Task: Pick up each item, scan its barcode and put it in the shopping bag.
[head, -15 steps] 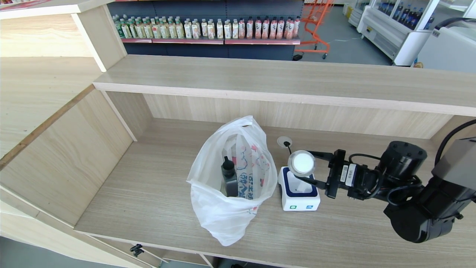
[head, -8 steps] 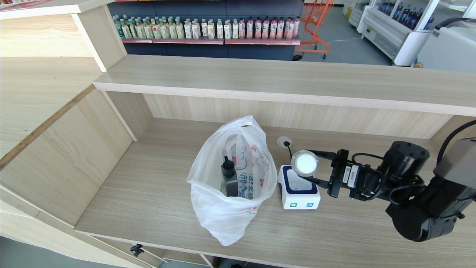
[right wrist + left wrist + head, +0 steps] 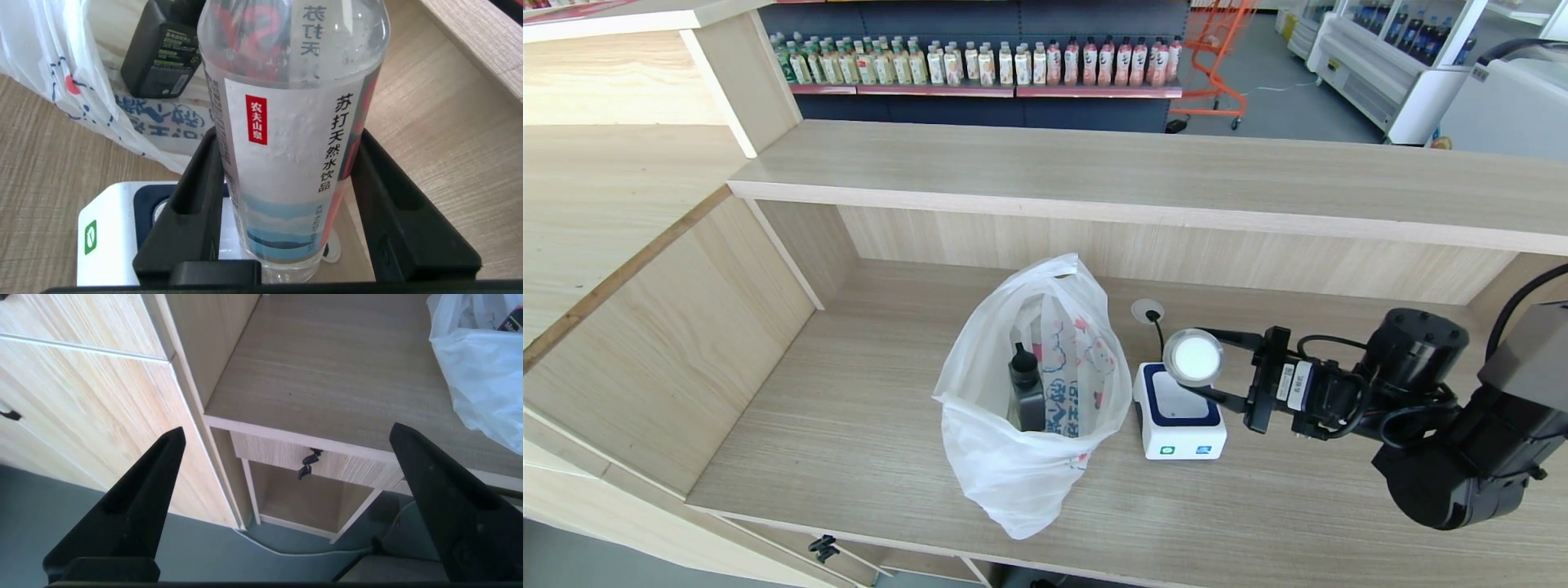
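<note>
Your right gripper [image 3: 1201, 361] is closed on the clear drink bottle [image 3: 290, 122]; the two black fingers [image 3: 184, 204] press its labelled body from both sides. The bottle stands nearly upright in the grip, with its white cap [image 3: 1193, 357] turned up toward the head camera. It hangs over the scanner [image 3: 1184, 443], a small white box with a blue top on the counter [image 3: 849, 425]. I cannot tell whether the bottle's base touches the scanner or only hovers above it. A dark cable [image 3: 1156, 331] runs from the scanner's back to a round hole in the counter.

Just beside the scanner, on your robot's left, the white shopping bag [image 3: 1013, 478] stands open. Inside it you see a dark bottle [image 3: 1025, 392].

Your left gripper [image 3: 288, 431] is open, its jaws wide apart with nothing between them. It is higher than the counter's front edge (well apart from the bag), near a drawer with a dark handle [image 3: 309, 464].
</note>
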### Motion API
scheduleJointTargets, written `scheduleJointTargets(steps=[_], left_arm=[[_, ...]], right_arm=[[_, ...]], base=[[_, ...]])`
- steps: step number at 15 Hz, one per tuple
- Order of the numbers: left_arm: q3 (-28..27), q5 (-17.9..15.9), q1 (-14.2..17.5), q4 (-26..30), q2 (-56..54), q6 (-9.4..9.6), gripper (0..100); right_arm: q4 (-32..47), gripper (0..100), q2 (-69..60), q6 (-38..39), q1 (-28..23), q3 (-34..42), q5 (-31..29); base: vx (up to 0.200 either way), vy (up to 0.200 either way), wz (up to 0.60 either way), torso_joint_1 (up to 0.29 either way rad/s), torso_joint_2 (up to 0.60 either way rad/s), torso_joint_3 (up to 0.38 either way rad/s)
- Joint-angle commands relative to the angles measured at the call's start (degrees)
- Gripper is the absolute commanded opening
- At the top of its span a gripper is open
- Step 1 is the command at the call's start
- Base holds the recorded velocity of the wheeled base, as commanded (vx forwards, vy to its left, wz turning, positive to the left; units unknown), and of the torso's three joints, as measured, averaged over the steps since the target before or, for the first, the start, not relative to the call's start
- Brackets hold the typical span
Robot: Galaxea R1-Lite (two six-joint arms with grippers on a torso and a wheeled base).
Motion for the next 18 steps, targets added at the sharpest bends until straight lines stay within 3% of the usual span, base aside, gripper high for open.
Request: scheduleJointTargets(steps=[1,5,8,10,12,14,18], left_arm=[[0.0,0.0,0.0,0.0,0.1,0.0,100],[0.0,0.0,0.0,0.0,0.1,0.0,100],[0.0,0.0,0.0,0.0,0.1,0.0,100],[0.0,0.0,0.0,0.0,0.1,0.0,100],[0.0,0.0,0.0,0.0,0.1,0.0,100],[0.0,0.0,0.0,0.0,0.1,0.0,100],[0.0,0.0,0.0,0.0,0.1,0.0,100]], right_arm=[[-0.2,0,-1.3,0.1,0.4,0.2,0.0],[-0.2,0,-9.1,9.7,2.5,0.1,-0.9],[2.0,0,-17.5,23.2,8.9,1.4,-9.7],[4.9,0,-18.2,30.5,15.3,-0.3,-20.3],[7.4,0,-15.3,37.0,20.2,-5.7,-30.2],[10.1,0,-11.1,42.9,21.3,-12.1,-35.1],[12.8,0,-1.0,46.4,20.2,-20.8,-36.0]], base=[[0.0,0.0,0.0,0.0,0.0,0.0],[0.0,0.0,0.0,0.0,0.0,0.0],[0.0,0.0,0.0,0.0,0.0,0.0],[0.0,0.0,0.0,0.0,0.0,0.0],[0.0,0.0,0.0,0.0,0.0,0.0],[0.0,0.0,0.0,0.0,0.0,0.0],[0.0,0.0,0.0,0.0,0.0,0.0]])
